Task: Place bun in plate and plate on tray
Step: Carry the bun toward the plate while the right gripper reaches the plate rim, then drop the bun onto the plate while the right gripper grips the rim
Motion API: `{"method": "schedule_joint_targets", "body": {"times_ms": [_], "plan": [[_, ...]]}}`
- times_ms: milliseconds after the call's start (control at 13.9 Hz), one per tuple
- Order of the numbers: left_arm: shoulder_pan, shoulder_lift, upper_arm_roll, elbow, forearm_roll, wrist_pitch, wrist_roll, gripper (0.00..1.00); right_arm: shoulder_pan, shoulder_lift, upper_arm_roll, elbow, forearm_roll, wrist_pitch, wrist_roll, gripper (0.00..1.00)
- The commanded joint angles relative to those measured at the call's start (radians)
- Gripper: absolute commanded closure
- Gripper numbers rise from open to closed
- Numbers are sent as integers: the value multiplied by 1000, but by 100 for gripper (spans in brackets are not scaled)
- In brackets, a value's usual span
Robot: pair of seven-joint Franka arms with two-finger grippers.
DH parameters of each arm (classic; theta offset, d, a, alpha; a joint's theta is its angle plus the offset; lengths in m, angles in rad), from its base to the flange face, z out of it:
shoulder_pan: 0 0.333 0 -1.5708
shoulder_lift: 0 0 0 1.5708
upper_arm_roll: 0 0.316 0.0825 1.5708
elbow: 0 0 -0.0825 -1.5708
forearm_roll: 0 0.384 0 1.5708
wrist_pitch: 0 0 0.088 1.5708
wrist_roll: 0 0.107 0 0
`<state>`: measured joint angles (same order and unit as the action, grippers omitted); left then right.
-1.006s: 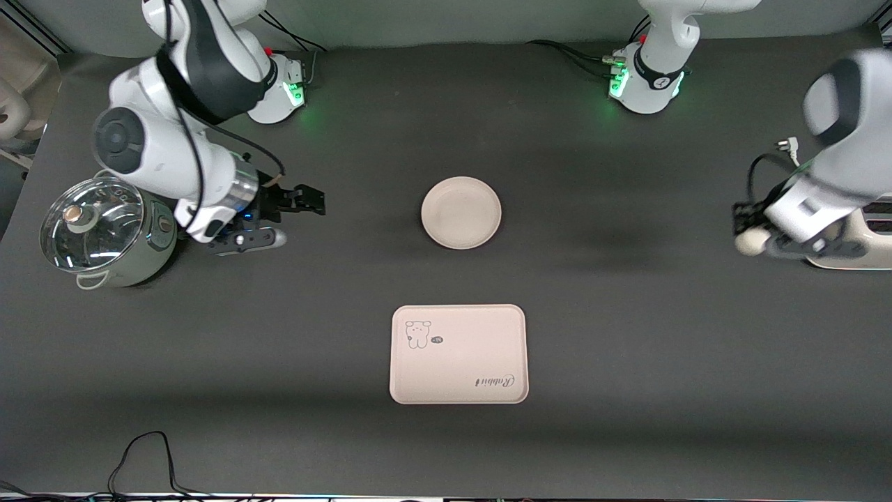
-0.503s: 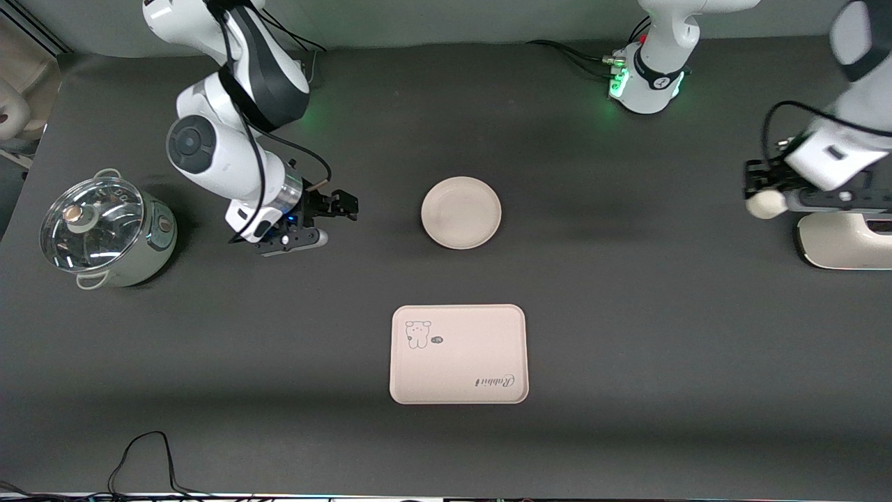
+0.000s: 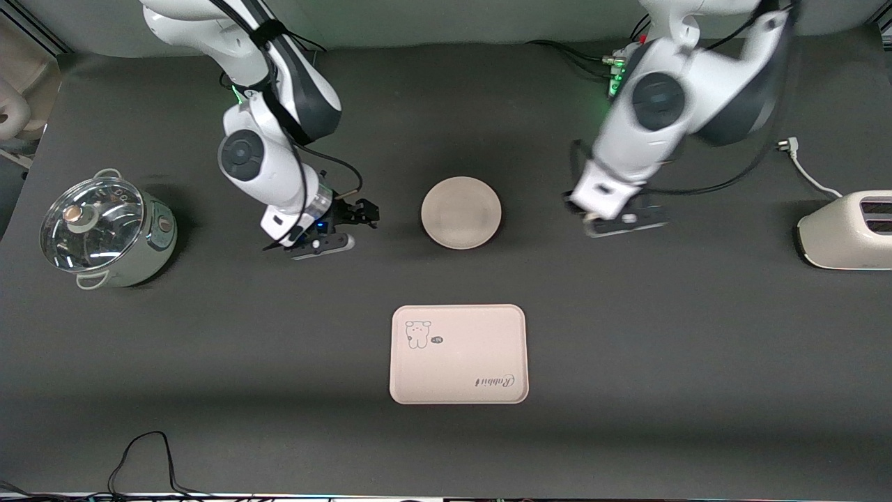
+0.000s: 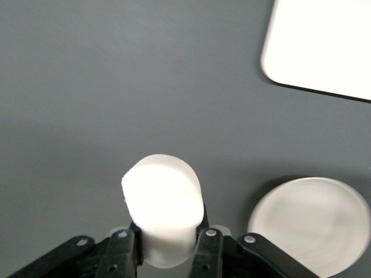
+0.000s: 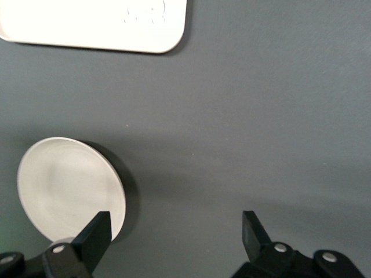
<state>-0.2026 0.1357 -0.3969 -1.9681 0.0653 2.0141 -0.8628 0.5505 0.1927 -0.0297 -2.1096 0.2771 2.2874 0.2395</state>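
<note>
**Now both grippers flank the empty plate**

Seen from the front, the plate [image 3: 460,212] lies bare at mid-table, and the tray [image 3: 458,353] sits well apart from it, nearer the camera, with nothing on it. The left gripper [image 3: 592,222] hangs over the mat beside the plate, toward the left arm's end; the bun is hidden under the wrist in this view. The right gripper [image 3: 355,219] hovers by the plate's other edge, fingers spread, probably poised for the plate carry. A lidded pot [image 3: 104,231] and a toaster [image 3: 847,230] stand at the table's ends.

On the left wrist view, the fingers pinch the bun [image 4: 164,205] at its base: a smooth, off-white stub, held clear of the mat for dropping into the plate [image 4: 310,223].

On the right wrist view, the open jaws hold nothing; the plate [image 5: 68,186] shows shallow, cream and empty.
</note>
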Motion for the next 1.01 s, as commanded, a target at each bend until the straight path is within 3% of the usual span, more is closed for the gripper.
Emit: {"method": "schedule_joint_targets", "body": {"times_ms": [0,359,647,719,790,862,934], "plan": [[-145,241,1,153,108,55,-317,64,19,54,-9,-6,54,59,3,0],[-271,427,1,189,110,230,-530,64,91,129,-9,-29,99,175,3,0],[-330,482,3,186,111,291,-588,63,117,163,-9,-29,148,196,3,0],[-331,487,3,184,111,291,-599,53,129,171,-9,-29,158,219,3,0],[-333,490,3,186,111,291,-604,31,149,181,-9,-29,178,237,4,0],[-333,490,1,186,111,290,-604,0,169,192,-9,-29,197,259,4,0],[-333,490,3,186,111,285,-604,0,184,206,-9,-29,209,283,4,0]]}}
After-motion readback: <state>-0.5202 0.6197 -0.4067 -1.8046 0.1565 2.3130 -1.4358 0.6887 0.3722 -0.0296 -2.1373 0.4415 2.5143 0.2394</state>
